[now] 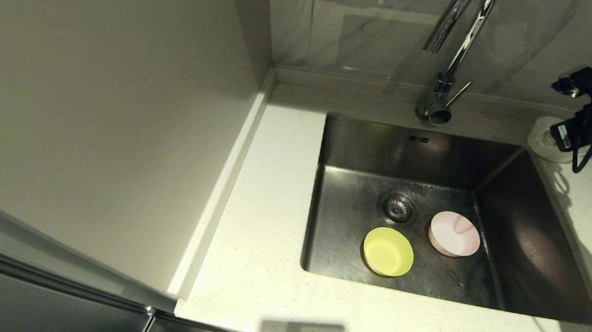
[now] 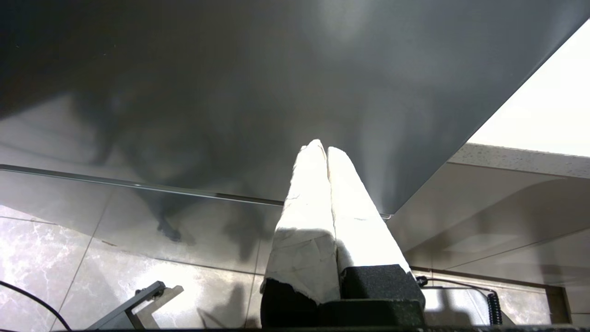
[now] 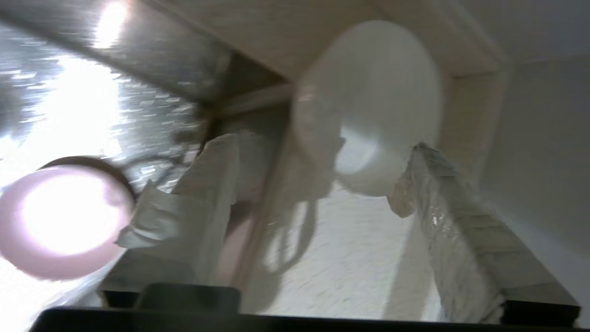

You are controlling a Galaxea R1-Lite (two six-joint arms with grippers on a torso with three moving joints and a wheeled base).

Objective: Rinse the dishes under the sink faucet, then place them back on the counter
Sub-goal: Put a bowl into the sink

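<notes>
The sink (image 1: pixel 529 255) is lying in the speckled off-white counter (image 1: pixel 264 247), its long axis running across the head view. The chrome faucet (image 1: pixel 457 52) is rising from the rim behind it, its gooseneck arching up toward the basin's left half and its thin lever sticking out to the right.

Two bowls are sitting upright on the basin floor, mouths facing up: the yellow bowl (image 1: pixel 388 251) just in front of the round drain strainer (image 1: pixel 397 208), and the pink bowl (image 1: pixel 454 234) just to the strainer's right, the two near each other but apart. Both are plain and round. No brand, label or writing is showing on any of them.

The white bowl (image 3: pixel 368 106) is standing on the counter at the sink's back right corner, partly hidden in the head view by the right arm. In the right wrist view the right gripper (image 3: pixel 318 175) is hovering over it with its taped fingers (image 3: pixel 442 203) spread wide, grasping nothing.

The left gripper (image 2: pixel 325 152) is hanging parked beside the cabinet front, its taped fingers pressed together on nothing.
</notes>
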